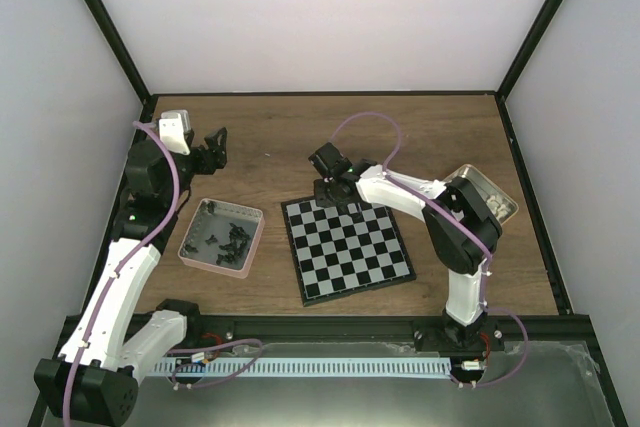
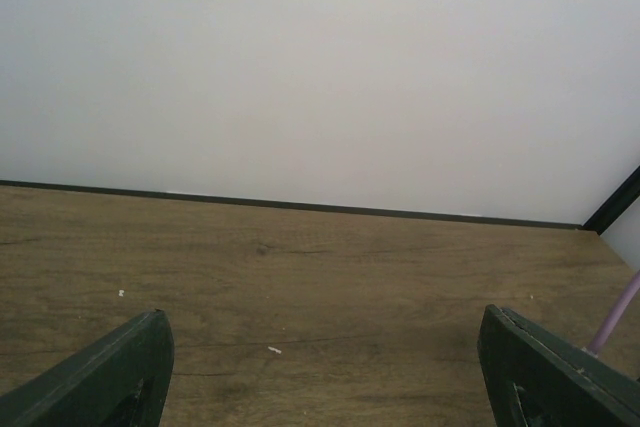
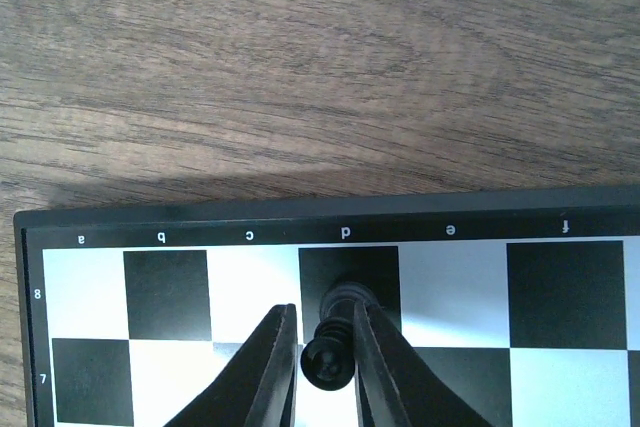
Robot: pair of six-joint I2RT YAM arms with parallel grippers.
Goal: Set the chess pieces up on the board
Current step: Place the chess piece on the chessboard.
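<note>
Here the right tool (image 3: 324, 309) straddles a black piece (image 3: 330, 362) on d8 of the board (image 3: 165, 292); clamped or loose cannot be told. The left tool (image 2: 322, 322) gapes empty. Next probably calls for a straight lift clear.

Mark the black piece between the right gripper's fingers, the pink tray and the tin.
black chess piece (image 3: 330, 359), right wrist view, its rounded top.
pink-rimmed tray (image 1: 216, 266), top view, near rim.
tin (image 1: 500, 194), top view, right rim.
</note>
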